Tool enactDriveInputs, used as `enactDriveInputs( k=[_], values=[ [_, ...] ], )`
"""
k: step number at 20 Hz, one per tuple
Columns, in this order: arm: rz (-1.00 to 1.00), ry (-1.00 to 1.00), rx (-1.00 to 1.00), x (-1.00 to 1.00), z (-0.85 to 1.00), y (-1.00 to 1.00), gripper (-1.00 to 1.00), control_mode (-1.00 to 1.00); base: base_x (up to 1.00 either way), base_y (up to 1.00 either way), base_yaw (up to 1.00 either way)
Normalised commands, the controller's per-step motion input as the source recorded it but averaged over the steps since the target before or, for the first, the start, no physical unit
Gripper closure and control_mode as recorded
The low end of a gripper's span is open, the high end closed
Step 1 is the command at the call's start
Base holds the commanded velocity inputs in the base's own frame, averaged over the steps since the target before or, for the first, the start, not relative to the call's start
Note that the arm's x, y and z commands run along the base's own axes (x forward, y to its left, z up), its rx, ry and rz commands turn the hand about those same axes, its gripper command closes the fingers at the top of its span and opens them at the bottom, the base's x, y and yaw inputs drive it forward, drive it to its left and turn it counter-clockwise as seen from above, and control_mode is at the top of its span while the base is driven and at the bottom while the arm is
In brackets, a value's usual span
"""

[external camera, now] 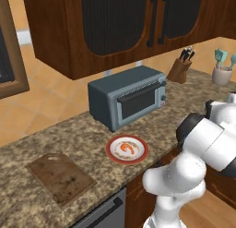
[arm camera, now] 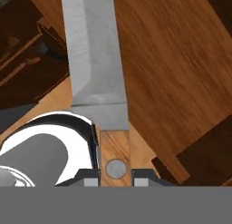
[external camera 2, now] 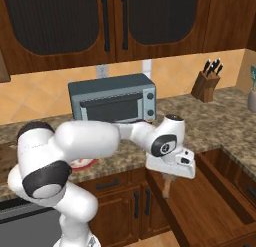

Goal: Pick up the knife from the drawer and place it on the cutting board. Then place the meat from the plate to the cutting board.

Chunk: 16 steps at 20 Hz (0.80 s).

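You have the knife [arm camera: 97,69] in the tool [arm camera: 115,173]: in the hand view its two tips sit tight against either side of the brown wooden handle, right at the rivet, with the grey blade running away from the camera. Below it lies the lighter wood floor of the drawer [external camera 2: 210,211], so the knife is held above the open drawer, not yet carried to the desk [external camera: 69,135].

Your main risk is the grip itself. You hold only a narrow part of the handle, and the long blade sticks far out beyond it; a quick swing could make the knife pivot or slip between the tips. A second risk is the way out: the blade could strike the drawer wall or the desk edge as you lift and turn toward the cutting board [external camera: 60,177], which sits well apart, at the far left end of the desk. On that path you also pass the plate [external camera: 112,154] with the meat [external camera: 126,148] on it; a low blade could knock either.

The hand view gives you the grip and the blade but nothing of the goal. The left base view shows you the cutting board, the plate and the meat, with the arm's bulk in the lower right. The right base view shows you the open drawer and the hand above it, with something brown hanging beneath, probably the knife's handle.
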Motion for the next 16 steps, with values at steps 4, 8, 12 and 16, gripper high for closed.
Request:
enactDriveInputs(
  k=[4,8,12,16],
  values=[
    [0.3,0.02,0.08,0.0,1.0,0.72,1.0,-1.0,0.0,0.0,0.0],
    [0.35,-0.01,0.04,-0.09,0.89,0.88,1.0,-1.0,0.0,0.0,0.0],
    [0.36,-0.1,0.0,-0.06,0.47,1.0,1.0,-1.0,0.0,0.0,0.0],
    [0.37,-0.09,0.0,0.0,0.25,1.0,1.0,-1.0,0.0,0.0,0.0]
  ],
)
